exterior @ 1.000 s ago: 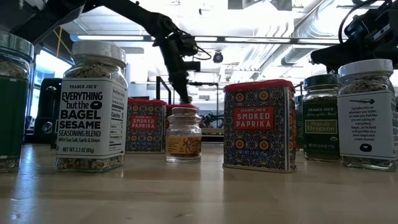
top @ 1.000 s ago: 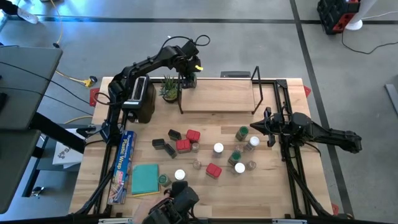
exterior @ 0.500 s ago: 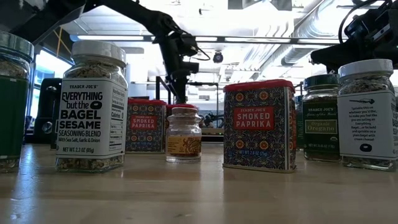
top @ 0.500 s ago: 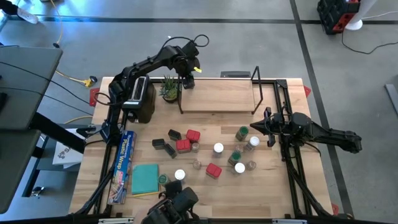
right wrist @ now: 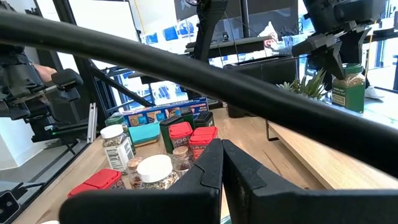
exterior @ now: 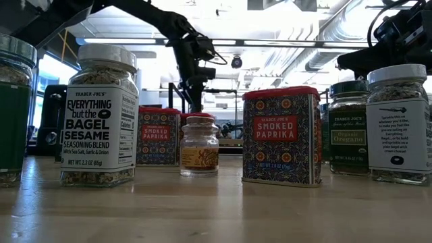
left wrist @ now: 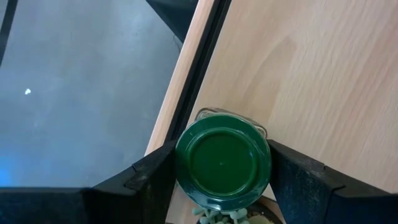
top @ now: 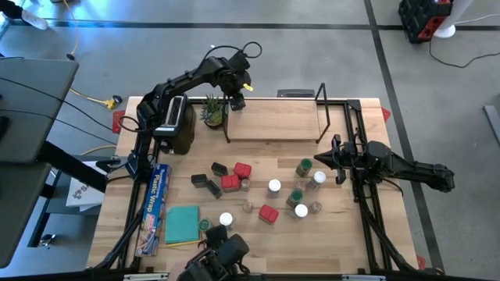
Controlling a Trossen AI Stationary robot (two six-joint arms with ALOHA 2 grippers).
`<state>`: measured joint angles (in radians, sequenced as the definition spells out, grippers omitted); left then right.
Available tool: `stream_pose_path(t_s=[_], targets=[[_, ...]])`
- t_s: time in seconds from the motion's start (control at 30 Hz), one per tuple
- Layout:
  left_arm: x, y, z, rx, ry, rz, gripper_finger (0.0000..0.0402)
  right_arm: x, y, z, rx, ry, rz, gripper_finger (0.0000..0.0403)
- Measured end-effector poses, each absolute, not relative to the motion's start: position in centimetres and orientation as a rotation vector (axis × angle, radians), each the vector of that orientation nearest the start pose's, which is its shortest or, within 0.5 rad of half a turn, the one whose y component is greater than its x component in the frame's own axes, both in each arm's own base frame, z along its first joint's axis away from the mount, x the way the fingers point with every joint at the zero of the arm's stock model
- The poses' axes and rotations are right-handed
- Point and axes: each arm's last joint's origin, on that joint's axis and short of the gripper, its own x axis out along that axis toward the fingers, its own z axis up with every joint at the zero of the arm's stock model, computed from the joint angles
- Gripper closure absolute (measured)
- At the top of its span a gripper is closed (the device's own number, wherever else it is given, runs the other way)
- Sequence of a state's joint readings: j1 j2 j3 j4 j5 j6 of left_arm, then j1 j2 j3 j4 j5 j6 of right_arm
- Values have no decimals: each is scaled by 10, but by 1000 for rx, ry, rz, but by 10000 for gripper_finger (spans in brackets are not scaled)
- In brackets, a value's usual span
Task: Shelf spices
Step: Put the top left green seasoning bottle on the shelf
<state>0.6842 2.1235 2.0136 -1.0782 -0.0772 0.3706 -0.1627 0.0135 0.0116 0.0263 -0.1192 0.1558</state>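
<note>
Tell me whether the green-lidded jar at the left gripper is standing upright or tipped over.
Upright. The left wrist view looks straight down on the green-lidded jar's round lid, between the left gripper's fingers, on the shelf.

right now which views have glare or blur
Low view: bright ceiling lights wash out the background, the bagel seasoning jar stays sharp. Right wrist view: the dark bar across the frame is blurred. High view: blue glare on the floor, top left.

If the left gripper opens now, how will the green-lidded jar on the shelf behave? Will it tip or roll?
The green-lidded jar looks upright on the shelf, so it probably stays standing. It sits near the plank's edge, so a sideways nudge from the left gripper might push it off. Being squarish, it would likely not roll far if toppled.
</note>
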Motion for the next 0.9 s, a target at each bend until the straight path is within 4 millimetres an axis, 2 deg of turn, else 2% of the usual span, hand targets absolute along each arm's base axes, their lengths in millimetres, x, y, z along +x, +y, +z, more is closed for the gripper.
stream_pose_path(t_s=[0.5,0.9], targets=[[343,283,271,-25,1260,416,172,97,-12,169,152,-27,-42,403],[343,283,271,-21,1262,432,113,97,-12,169,152,-27,-42,403]])
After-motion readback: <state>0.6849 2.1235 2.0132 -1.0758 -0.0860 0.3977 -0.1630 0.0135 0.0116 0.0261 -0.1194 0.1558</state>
